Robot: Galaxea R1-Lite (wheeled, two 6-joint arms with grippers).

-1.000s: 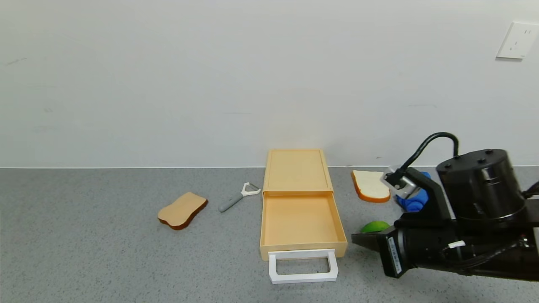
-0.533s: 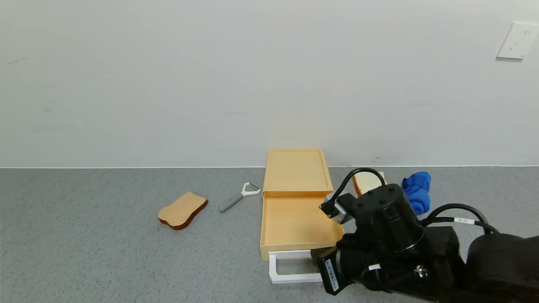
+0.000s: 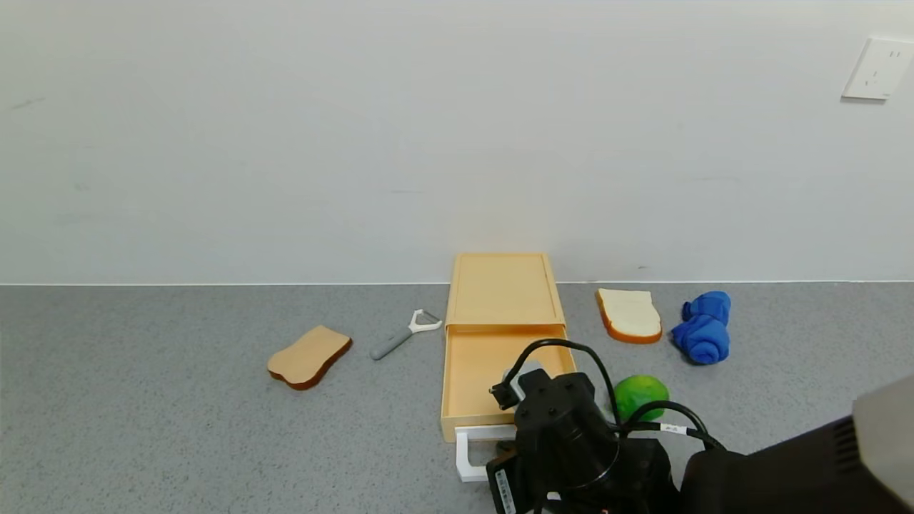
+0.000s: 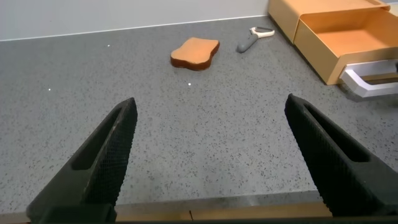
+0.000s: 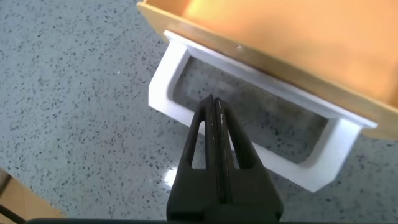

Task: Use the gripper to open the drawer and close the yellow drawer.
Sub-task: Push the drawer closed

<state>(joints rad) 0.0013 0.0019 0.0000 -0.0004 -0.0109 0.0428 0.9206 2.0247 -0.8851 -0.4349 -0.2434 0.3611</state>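
Note:
The yellow drawer (image 3: 502, 289) stands at the middle of the table with its tray (image 3: 480, 375) slid out toward me. Its white loop handle (image 3: 466, 457) sticks out in front. My right arm's wrist (image 3: 560, 435) hangs over the handle's right part and hides the fingers in the head view. In the right wrist view my right gripper (image 5: 213, 104) is shut and empty, its tips just above the handle's front bar (image 5: 166, 93), before the tray's front (image 5: 298, 43). My left gripper (image 4: 211, 106) is open and empty, well above the table's near edge, far left of the drawer (image 4: 348, 31).
A tan bread slice (image 3: 309, 355) and a grey peeler (image 3: 403, 333) lie left of the drawer. A green ball (image 3: 640, 396), a white bread slice (image 3: 628, 314) and a blue cloth (image 3: 703, 328) lie to its right. The wall is close behind the drawer.
My right arm has swung left from beside the drawer's right side to over the white handle. The green ball and white bread slice are uncovered. The drawer has not moved.

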